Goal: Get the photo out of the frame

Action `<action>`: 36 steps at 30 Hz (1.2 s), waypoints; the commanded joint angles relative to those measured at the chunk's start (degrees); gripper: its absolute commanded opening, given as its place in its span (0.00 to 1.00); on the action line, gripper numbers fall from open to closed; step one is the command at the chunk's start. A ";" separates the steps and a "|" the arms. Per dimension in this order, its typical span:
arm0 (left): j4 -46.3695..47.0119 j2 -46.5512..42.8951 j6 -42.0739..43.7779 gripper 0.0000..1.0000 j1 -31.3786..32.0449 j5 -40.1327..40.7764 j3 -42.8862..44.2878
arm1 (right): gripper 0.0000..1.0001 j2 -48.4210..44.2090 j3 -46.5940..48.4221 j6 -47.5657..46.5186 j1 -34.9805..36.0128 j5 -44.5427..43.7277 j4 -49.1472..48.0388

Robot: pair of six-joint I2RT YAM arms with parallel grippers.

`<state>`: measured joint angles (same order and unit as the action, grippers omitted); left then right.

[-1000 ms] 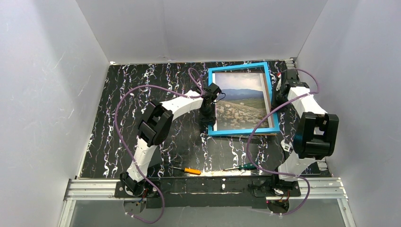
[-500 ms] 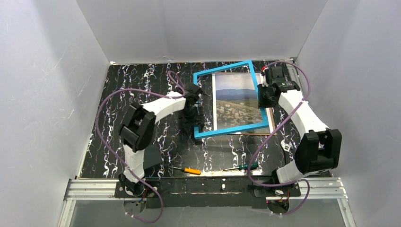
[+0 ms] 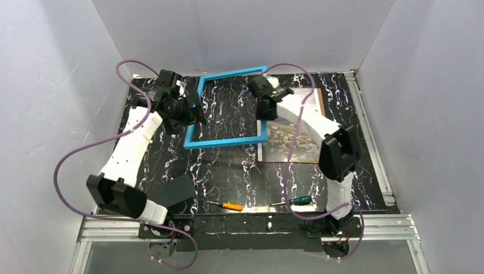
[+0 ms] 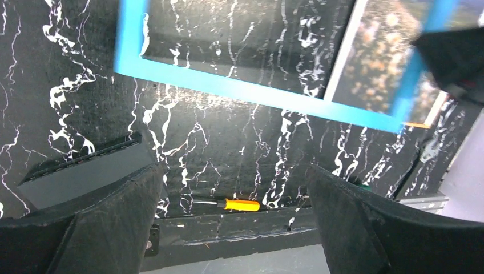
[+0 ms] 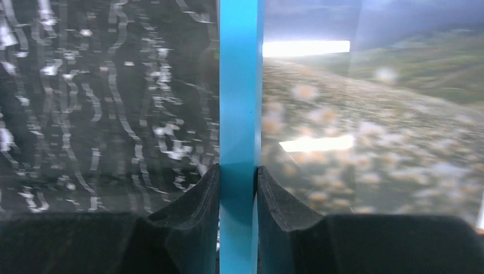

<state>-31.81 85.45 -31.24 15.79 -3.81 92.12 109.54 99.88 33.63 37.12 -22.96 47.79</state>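
- Now the right claw (image 5: 238, 171) is shut tight on the frame (image 3: 225, 142), and both fingers (image 5: 188, 211) pinch its thin blue right side.
- The frame is empty, and the black table (image 3: 228, 171) with white squiggles shows through its middle.
- The photo (image 3: 277, 142) is out of the frame. It lies flat just to the right of the frame, with its left edge under the frame's right side.
- The photo shows a flowery field, and the right arm hides a lot of it.
- A brown board (image 3: 320, 103) lies under the photo and sticks out on the side away from the frame.
- The left claw (image 4: 233, 171) is wide open and holds nothing. It hangs near the frame's left side and does not touch it.
- In the left wrist view, a dark shadow lies on the table beside the frame's near side, so that side looks lifted off the table.
- I cannot tell if the frame's left side touches the table.
- An orange screwdriver (image 3: 231, 205) lies on the table, well apart from the frame on its near side.
- A green screwdriver (image 3: 297, 200) also lies on the near side of the frame, more toward the frame's right corner.
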 commanded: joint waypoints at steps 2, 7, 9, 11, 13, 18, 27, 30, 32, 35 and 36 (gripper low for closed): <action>-2.44 -8.60 3.69 0.95 0.15 -2.21 -3.51 | 0.01 8.16 10.65 11.62 7.72 -3.09 -1.91; -0.79 -10.00 5.82 0.95 0.27 0.42 -8.63 | 0.01 13.38 12.98 17.80 10.10 -1.70 -3.11; 0.04 -10.21 5.27 0.95 0.25 -1.61 -9.93 | 0.01 14.18 11.47 18.09 10.16 -0.61 -5.62; 0.28 -10.33 4.58 0.95 0.23 -3.81 -10.01 | 0.01 15.12 11.09 17.97 10.12 -0.65 -6.25; 0.50 -10.39 4.13 0.95 0.16 -4.86 -10.19 | 0.01 15.79 10.84 18.29 10.16 -0.62 -6.22; 1.35 -10.04 3.39 0.94 0.00 -6.62 -11.11 | 0.01 15.99 9.19 20.40 10.18 0.26 -7.02; 3.71 -9.82 4.29 0.94 -0.36 -7.34 -13.23 | 0.62 11.65 6.23 14.49 10.16 3.84 -9.74; 4.81 -9.50 4.75 0.94 -0.36 -9.34 -14.07 | 0.69 5.97 1.96 11.62 9.95 3.38 -10.64; 5.55 -9.11 5.07 0.94 -0.32 -11.04 -14.41 | 0.71 -0.06 -4.64 9.34 9.08 3.19 -13.18; 8.02 -8.27 4.74 0.94 -0.36 -15.44 -15.72 | 0.71 -12.64 -17.19 6.28 5.41 5.13 -17.85; 8.95 -7.86 4.33 0.94 -0.35 -17.09 -16.29 | 0.71 -16.76 -21.38 5.27 3.57 7.10 -19.56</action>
<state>-22.87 76.47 -27.14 15.84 -13.54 78.11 109.75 89.91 44.14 46.41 -18.31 34.89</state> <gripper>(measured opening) 0.945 0.706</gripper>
